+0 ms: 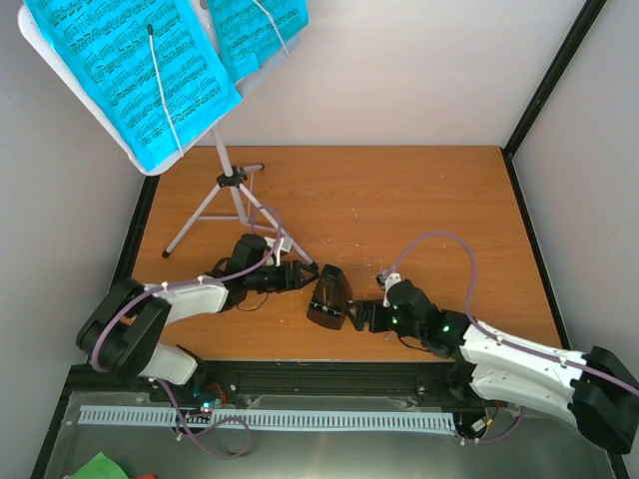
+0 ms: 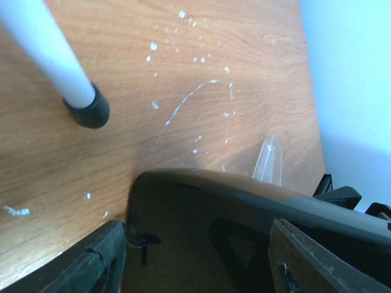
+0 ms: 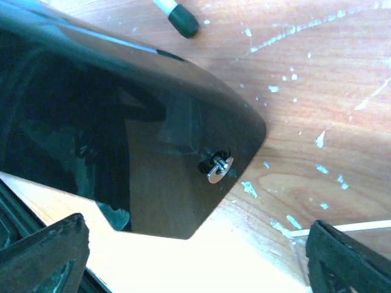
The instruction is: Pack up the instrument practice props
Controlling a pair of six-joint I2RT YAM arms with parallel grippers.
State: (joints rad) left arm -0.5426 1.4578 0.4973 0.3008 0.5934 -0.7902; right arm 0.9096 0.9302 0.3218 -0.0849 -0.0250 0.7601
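The white music stand [image 1: 232, 182] rises at the back left, its desk carrying the cyan sheet-music pages [image 1: 130, 70]. The black pyramid metronome [image 1: 328, 297] is near the front middle of the table, between both grippers. My left gripper [image 1: 308, 276] comes at it from the left. In the left wrist view the metronome [image 2: 232, 226] fills the gap of the left gripper [image 2: 198, 244], but the fingers are not closed on it. My right gripper [image 1: 356, 315] is to its right, jaws spread wide. In the right wrist view the metronome [image 3: 110, 128] lies ahead of the right gripper [image 3: 195, 256], untouched. A sliver of clear plastic [image 2: 269, 162] shows beyond the metronome.
A rubber-tipped stand leg [image 2: 90, 110] rests on the wood close to my left gripper, and its foot [image 3: 182, 19] also shows in the right wrist view. White walls close the table on the left, back and right. A cable channel [image 1: 270, 419] runs along the front.
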